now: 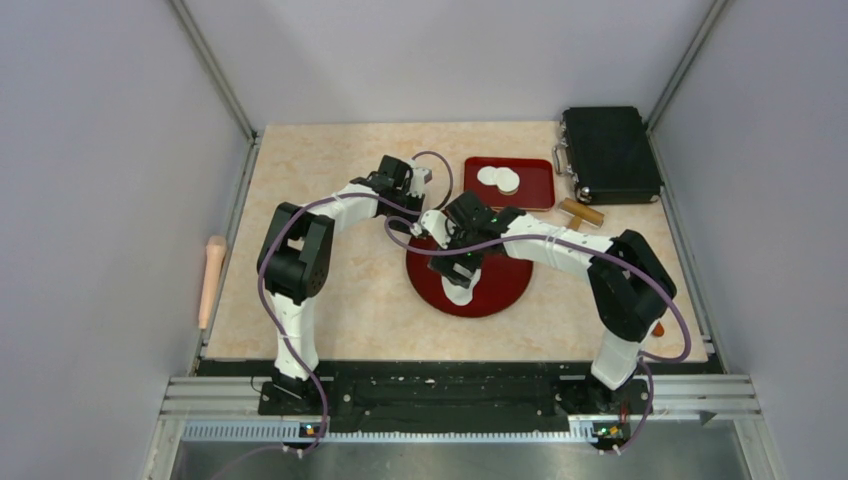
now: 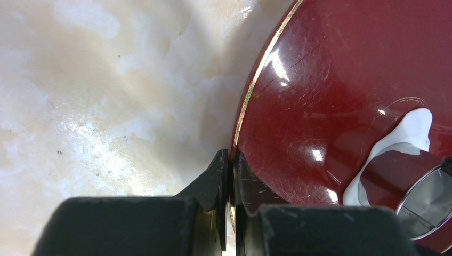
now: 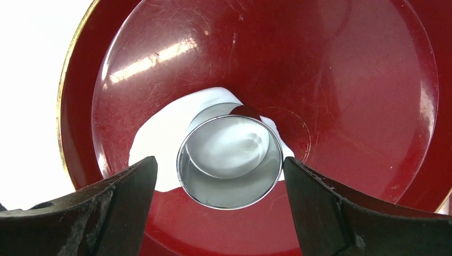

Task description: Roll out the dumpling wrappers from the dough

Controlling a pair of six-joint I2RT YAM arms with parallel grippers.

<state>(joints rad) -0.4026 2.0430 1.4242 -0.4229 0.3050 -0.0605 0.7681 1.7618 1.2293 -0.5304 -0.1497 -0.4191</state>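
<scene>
A flattened ragged sheet of white dough (image 3: 157, 141) lies on a round red plate (image 3: 341, 80). A small metal ring (image 3: 230, 161) stands on the dough. My right gripper (image 3: 219, 178) is open, its fingers either side of the ring and apart from it. My left gripper (image 2: 230, 160) is shut on the plate's gold rim (image 2: 250, 90); the dough (image 2: 414, 127) and ring (image 2: 424, 198) show at the right there. In the top view the right gripper (image 1: 462, 268) hides the ring over the dough (image 1: 460, 294). Two round wrappers (image 1: 498, 179) lie on a red rectangular tray (image 1: 535, 190).
A black case (image 1: 608, 155) stands at the back right, with a small wooden tool (image 1: 580, 213) in front of it. A wooden rolling pin (image 1: 211, 280) lies off the table's left edge. A small orange object (image 1: 658, 328) sits by the right arm's base.
</scene>
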